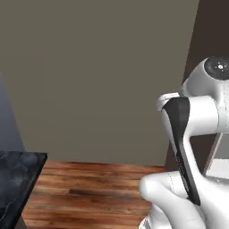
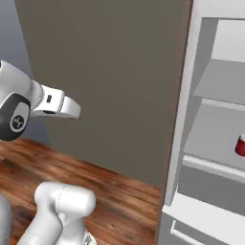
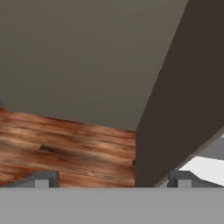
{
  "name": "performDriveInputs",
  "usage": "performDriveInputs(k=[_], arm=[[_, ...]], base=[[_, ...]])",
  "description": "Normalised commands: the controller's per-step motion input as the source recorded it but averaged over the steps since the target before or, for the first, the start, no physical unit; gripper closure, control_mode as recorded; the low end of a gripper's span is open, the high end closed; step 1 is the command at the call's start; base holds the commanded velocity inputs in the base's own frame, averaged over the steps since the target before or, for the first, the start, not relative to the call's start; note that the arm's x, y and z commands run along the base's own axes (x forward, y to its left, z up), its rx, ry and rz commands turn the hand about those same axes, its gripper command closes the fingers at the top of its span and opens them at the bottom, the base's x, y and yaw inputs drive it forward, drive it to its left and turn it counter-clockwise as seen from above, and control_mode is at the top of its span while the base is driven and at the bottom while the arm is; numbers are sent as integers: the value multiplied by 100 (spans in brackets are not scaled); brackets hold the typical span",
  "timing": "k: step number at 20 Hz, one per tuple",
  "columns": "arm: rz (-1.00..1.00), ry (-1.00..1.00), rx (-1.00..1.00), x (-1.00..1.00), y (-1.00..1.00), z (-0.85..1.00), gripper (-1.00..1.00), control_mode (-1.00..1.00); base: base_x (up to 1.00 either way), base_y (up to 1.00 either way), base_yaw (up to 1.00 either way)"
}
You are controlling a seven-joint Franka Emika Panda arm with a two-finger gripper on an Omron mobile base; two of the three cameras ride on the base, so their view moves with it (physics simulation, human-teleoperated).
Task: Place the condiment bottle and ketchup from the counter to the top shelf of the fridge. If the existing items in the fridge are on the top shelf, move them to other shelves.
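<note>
white fridge [image 2: 191,119] interior stands open at the right of the right base view, shelves pale grey. one red item [image 2: 240,144] sits on a shelf at the far right edge, cut off by the frame; it could be a can or a jar, too little shows to say. which shelf it counts as is unclear, since the top of the fridge is cropped.

claw [image 3: 113,179]: both finger tips rise at the bottom of the hand view, well apart, nothing between them. released, carrying nothing. it looks toward the wood floor [image 3: 65,148], a grey-brown wall [image 3: 87,57] and the dark edge of the fridge door [image 3: 183,109].

dark marbled counter [image 1: 15,183] corner shows at lower left of the left base view. condiment bottle and ketchup: neither can be located on the visible part of it, so their place cannot be given.

progress, as judged: early. door open, nothing yet carried, no bottle on any visible shelf. left: fetch both bottles, shelve them on top, and move the red item if it turns out to be on the top shelf.

writing: no labels or brand marks legible; red item too small and blurred.
</note>
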Motion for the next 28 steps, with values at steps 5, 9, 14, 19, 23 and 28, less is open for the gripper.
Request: performDriveInputs(k=[5, 9, 14, 19, 23, 28], arm=[[0, 0, 0, 0, 0, 0, -100, 100], [0, 0, 0, 0, 0, 0, -100, 100], [0, 0, 0, 0, 0, 0, -100, 100], [0, 0, 0, 0, 0, 0, -100, 100], [0, 0, 0, 0, 0, 0, -100, 100], [0, 0, 0, 0, 0, 0, -100, 100]], base=[[0, 36, 93], [0, 17, 98], [1, 24, 92], [17, 51, 79], [25, 60, 64], [20, 60, 39]])
